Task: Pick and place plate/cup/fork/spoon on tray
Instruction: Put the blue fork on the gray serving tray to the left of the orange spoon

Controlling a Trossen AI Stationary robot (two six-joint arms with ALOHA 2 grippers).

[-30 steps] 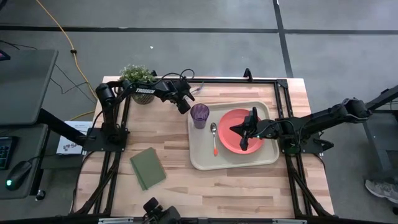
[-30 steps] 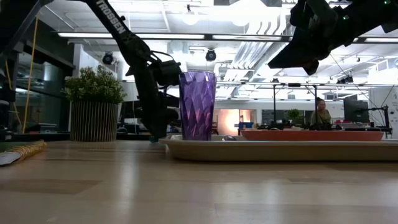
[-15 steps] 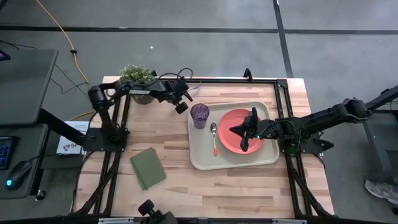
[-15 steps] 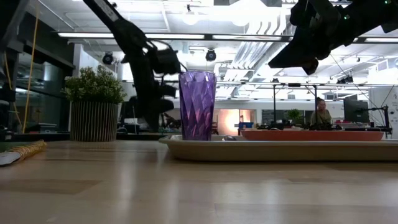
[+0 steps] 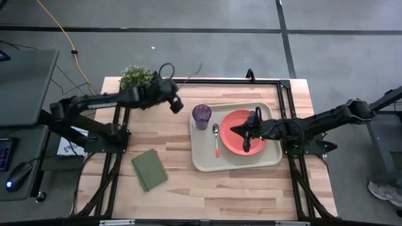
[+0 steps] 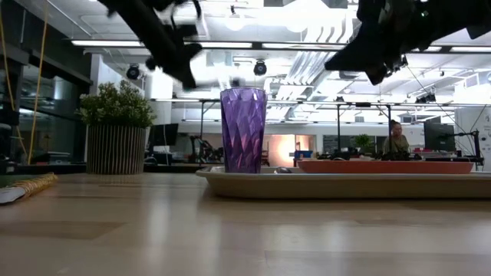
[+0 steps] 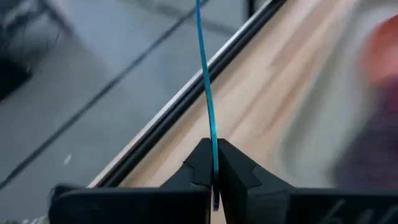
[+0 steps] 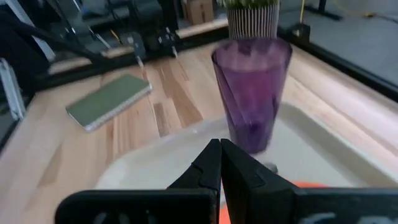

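A: Left gripper (image 7: 213, 177) is clamped on the fork (image 7: 205, 81), lifted clear of the table near the plant (image 5: 137, 76).

B: Right gripper (image 8: 220, 163), pinched empty, hovers over the plate (image 5: 233, 129). Next, carry it onto the tray (image 5: 204, 157) beside the spoon (image 5: 216, 138), past the cup (image 5: 201, 115).

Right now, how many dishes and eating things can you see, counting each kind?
Plate: 1
Cup: 1
Spoon: 1
Fork: 1, pinched in the left claw
Tray: 1
Total: 5
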